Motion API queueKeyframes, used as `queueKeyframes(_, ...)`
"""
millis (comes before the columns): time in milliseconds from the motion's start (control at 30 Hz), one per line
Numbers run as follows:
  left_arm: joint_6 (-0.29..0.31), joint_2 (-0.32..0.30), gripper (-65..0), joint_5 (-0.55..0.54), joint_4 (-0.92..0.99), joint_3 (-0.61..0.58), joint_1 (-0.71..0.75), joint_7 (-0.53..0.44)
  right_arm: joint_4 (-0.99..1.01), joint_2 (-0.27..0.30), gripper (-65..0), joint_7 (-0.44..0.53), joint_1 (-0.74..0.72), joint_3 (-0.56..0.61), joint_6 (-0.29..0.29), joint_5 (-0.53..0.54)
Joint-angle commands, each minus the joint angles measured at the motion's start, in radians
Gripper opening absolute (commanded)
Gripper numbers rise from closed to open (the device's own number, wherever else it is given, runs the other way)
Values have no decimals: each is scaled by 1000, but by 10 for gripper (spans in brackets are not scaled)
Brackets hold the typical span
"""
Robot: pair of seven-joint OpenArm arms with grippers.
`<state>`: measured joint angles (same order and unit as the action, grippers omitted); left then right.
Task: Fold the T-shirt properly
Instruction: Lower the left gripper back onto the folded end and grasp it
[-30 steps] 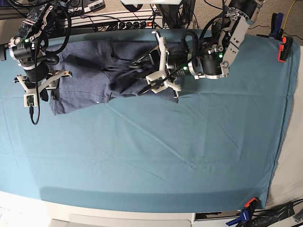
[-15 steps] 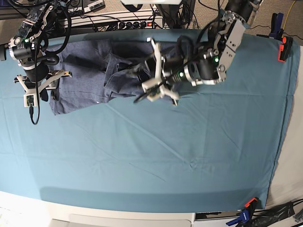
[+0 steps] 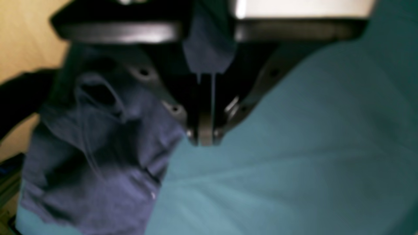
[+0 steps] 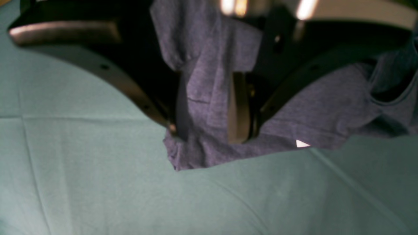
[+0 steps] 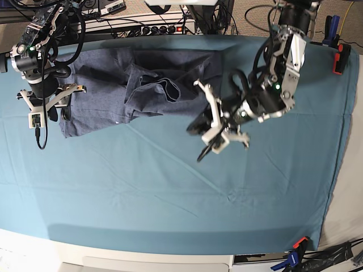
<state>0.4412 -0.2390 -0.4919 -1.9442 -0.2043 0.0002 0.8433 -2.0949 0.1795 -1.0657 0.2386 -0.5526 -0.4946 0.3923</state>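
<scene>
The dark blue-grey T-shirt (image 5: 102, 85) lies crumpled along the far side of the teal table cloth (image 5: 170, 192), with a fold heaped at its middle. My right gripper (image 5: 59, 110) stands at the shirt's left end. In the right wrist view the right gripper (image 4: 209, 137) has a bunched fold of the T-shirt (image 4: 310, 107) filling the gap between its fingers. My left gripper (image 5: 195, 127) sits at the shirt's lower right corner. In the blurred left wrist view the left gripper (image 3: 205, 138) has its jaws together, a strip of T-shirt (image 3: 98, 156) cloth showing between them higher up.
A power strip and cables (image 5: 142, 25) run behind the table's far edge. An orange clamp (image 5: 338, 56) holds the cloth at the right edge and another clamp (image 5: 295, 252) at the front right corner. Bare cloth fills the front half.
My left gripper has swung off the middle of the shirt toward the front right and its jaws have closed. The heaped fold is now uncovered. The right arm has stayed put.
</scene>
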Motion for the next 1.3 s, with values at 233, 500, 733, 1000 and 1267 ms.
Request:
queueKeyframes(233, 3, 0, -650, -47, -16, -6, 111, -10, -20, 11, -435, 23, -6, -5, 5, 11)
queueKeyframes(500, 3, 41, -650, -45, -16, -71, 164, -14, -20, 11, -435, 26, -6, -5, 5, 14)
queueKeyframes(733, 2, 123, -650, 45, -16, -204, 169, -33, -20, 11, -435, 25, -6, -5, 5, 37)
queueKeyframes(1000, 2, 127, -650, 134, -16, -348, 169, -50, -20, 11, -435, 25, -6, -5, 5, 37)
queueKeyframes(1267, -22, 124, -650, 220, -16, -331, 98, -51, -20, 11, -435, 23, -6, -5, 4, 37)
